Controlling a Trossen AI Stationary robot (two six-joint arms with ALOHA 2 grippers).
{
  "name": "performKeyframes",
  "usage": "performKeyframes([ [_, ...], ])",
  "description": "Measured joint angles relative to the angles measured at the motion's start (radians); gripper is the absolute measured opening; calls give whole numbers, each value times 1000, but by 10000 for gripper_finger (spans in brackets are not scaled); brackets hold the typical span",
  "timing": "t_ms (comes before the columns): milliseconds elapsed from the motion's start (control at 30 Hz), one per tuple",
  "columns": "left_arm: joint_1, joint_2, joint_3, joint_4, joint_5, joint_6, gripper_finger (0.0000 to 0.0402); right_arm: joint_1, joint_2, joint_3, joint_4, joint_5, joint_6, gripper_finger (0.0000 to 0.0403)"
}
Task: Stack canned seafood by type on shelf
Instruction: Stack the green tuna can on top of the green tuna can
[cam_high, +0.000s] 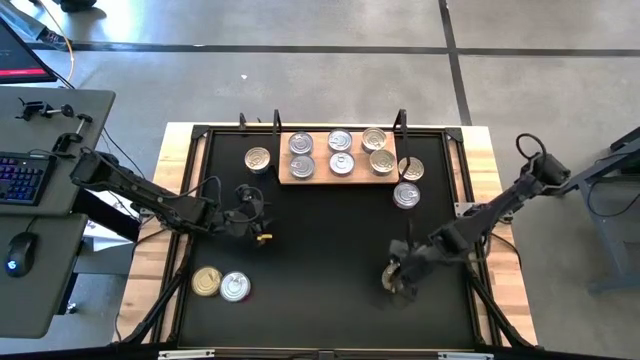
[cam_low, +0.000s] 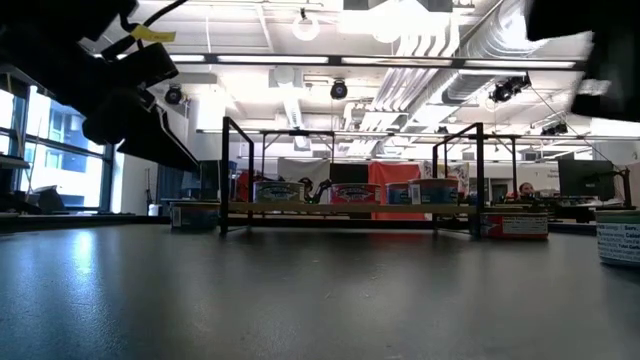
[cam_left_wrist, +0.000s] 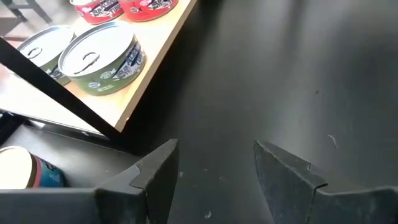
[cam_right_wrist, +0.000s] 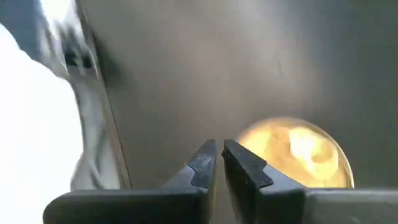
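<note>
The shelf (cam_high: 340, 178) is a pale wood board at the far side of the black mat, and several silver- and gold-lidded cans (cam_high: 340, 140) stand on it. Loose cans rest on the mat: one left of the shelf (cam_high: 257, 158), two to its right (cam_high: 406, 194), two at the near left (cam_high: 220, 285). My left gripper (cam_left_wrist: 214, 149) hovers open over bare mat near the shelf's near left corner (cam_left_wrist: 124, 115). My right gripper (cam_right_wrist: 219, 149) is shut with nothing between its fingers, at the near right (cam_high: 398, 282). A gold-lidded can (cam_right_wrist: 292, 152) lies on the mat just past its fingertips. My right gripper slants down over the mat with its fingers shut, just in front of the gold-lidded can's lid (cam_right_wrist: 261, 146). Whether a finger touches the can I cannot tell; the fingers hide the can's near rim.
A black metal frame (cam_low: 235, 170) stands around the shelf, with posts at its corners. The mat's middle (cam_high: 330, 240) lies between the two arms. A desk with keyboard and mouse (cam_high: 25, 180) stands off the table's left edge.
</note>
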Motion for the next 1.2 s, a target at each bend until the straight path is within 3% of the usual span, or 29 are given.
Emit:
performKeyframes([
  [100,0,0,0,8,0,-19,200,38,43,-13,-80,-13,0,18],
  [267,0,0,0,15,0,-38,200,24,157,-29,-45,-67,-36,2],
  [367,0,0,0,27,0,-38,200,-52,213,-26,89,20,-118,4],
  [500,0,0,0,52,0,-32,200,-201,237,-35,343,261,-214,4],
  [600,0,0,0,68,2,-32,200,-269,197,-30,498,233,-363,5],
  [767,0,16,0,76,27,-18,200,-336,176,-31,461,240,-435,5],
  [900,1,86,0,186,38,36,200,-371,217,-31,425,276,-457,5],
  [1067,2,244,11,412,113,119,200,-394,308,-31,488,389,-602,4],
  [1200,2,374,97,427,47,171,198,-444,390,-7,551,468,-654,4],
])
